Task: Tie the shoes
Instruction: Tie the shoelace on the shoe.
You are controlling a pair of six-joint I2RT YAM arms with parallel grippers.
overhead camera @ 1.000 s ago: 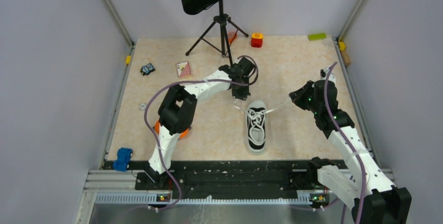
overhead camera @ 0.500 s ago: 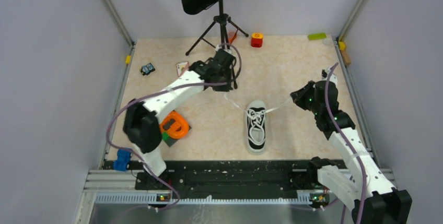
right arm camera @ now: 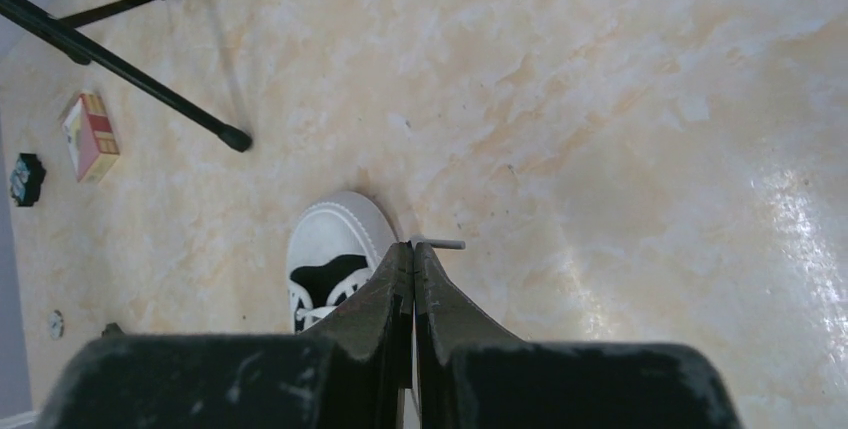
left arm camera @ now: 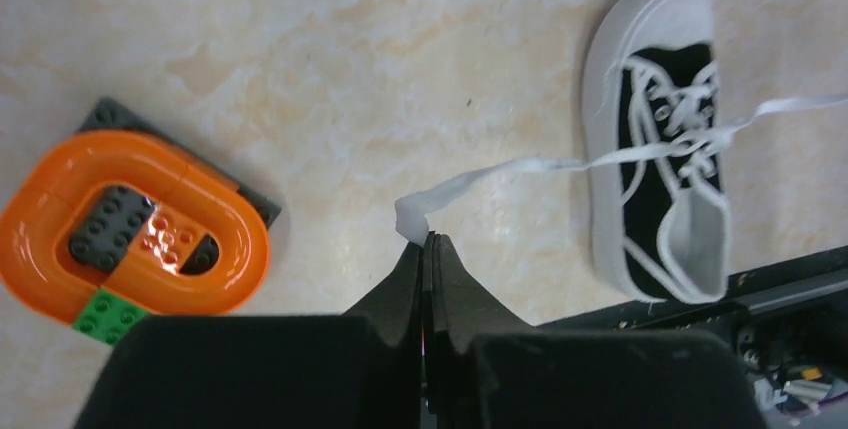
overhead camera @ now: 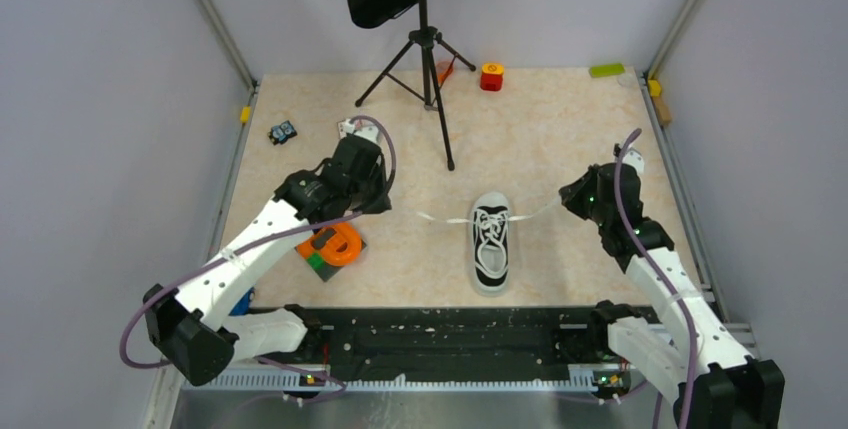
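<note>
Sneaker [overhead camera: 491,242] sits on the table [overhead camera: 560,129] a bit below the middle of the top view. It's a little black canvas one with a white toe cap pointing toward the top of the frame.

Left gripper [left arm camera: 428,249] has its fingers pressed together on the end of the left lace [left arm camera: 520,167]. That lace runs off the shoe toward the left side of the top view, looking fairly straight. Just beside that arm, further left, is an orange oval brick piece [left arm camera: 135,239] on a grey plate.

Right gripper [right arm camera: 413,254] is clamped tight too. The right lace [overhead camera: 535,212] leads from the shoe up to it, and in the wrist view a small grey tip pokes out beside the fingertips. So both laces are pulled out sideways, one per side.

Black music stand [overhead camera: 420,9] stands at the top of the frame, well apart from the shoe.
</note>
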